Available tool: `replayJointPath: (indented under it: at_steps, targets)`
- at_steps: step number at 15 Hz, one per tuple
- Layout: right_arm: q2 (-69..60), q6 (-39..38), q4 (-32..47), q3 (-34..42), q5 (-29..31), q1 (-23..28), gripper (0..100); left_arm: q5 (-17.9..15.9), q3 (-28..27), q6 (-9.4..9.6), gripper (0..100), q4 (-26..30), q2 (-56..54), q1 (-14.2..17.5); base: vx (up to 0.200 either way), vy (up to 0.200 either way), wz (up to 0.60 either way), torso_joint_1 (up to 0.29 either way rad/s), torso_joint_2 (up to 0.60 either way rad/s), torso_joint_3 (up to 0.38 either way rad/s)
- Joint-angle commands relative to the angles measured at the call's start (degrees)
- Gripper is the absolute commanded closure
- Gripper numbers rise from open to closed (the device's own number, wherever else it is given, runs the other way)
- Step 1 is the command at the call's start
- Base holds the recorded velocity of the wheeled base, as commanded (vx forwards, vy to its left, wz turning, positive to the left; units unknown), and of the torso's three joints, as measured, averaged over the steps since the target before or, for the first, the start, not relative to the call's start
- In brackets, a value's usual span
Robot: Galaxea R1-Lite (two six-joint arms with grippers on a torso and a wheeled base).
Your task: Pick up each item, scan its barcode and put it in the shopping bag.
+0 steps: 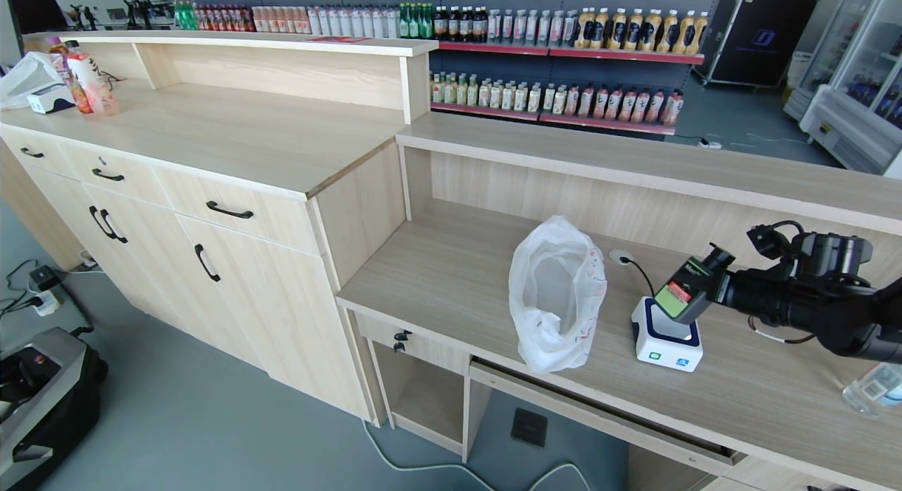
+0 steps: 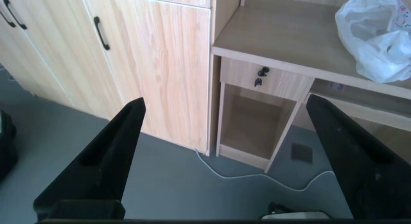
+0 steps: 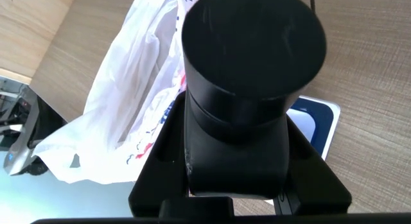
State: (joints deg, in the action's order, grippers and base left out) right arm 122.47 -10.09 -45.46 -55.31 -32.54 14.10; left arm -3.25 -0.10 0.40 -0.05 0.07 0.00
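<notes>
My right gripper (image 1: 726, 290) is shut on a dark bottle (image 1: 687, 288) with a black cap and a green and red label. It holds the bottle tilted just above the white barcode scanner (image 1: 666, 343) on the lower desk. In the right wrist view the bottle (image 3: 250, 89) stands between my fingers, over the scanner (image 3: 318, 118) and beside the bag (image 3: 135, 108). The white plastic shopping bag (image 1: 557, 304) stands open to the left of the scanner. My left gripper (image 2: 225, 160) hangs open over the grey floor, left of the desk, with the bag (image 2: 379, 31) far off.
A clear bottle (image 1: 870, 389) lies on the desk at the right edge. A cable (image 1: 638, 269) runs from a desk hole to the scanner. The higher counter (image 1: 211, 132) on the left carries bottles (image 1: 84, 75). Drink shelves (image 1: 557, 54) stand behind.
</notes>
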Motion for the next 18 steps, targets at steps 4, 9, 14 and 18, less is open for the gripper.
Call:
replayJointPath:
  at_steps: [4,9,14,18]
  targets:
    - [0.32,-0.1,0.11,-0.59,0.02,-0.13,100,0.0,0.01,-0.05,0,-0.04,0.01,0.0,0.0,0.0,0.0,0.0,0.0,0.0]
    - [-7.68,21.26,0.11,9.17,3.71,4.09,100,0.0,0.01,-0.05,0,-0.04,0.01,0.0,0.0,0.0,0.0,0.0,0.0,0.0]
    - [-26.75,46.83,0.2,18.66,4.32,13.49,100,0.0,0.01,-0.05,0,-0.04,0.01,0.0,0.0,0.0,0.0,0.0,0.0,0.0]
    - [-32.03,48.85,-0.42,19.71,7.75,15.16,100,0.0,0.01,-0.05,0,0.05,0.01,0.0,0.0,0.0,0.3,0.002,0.0,-0.001]
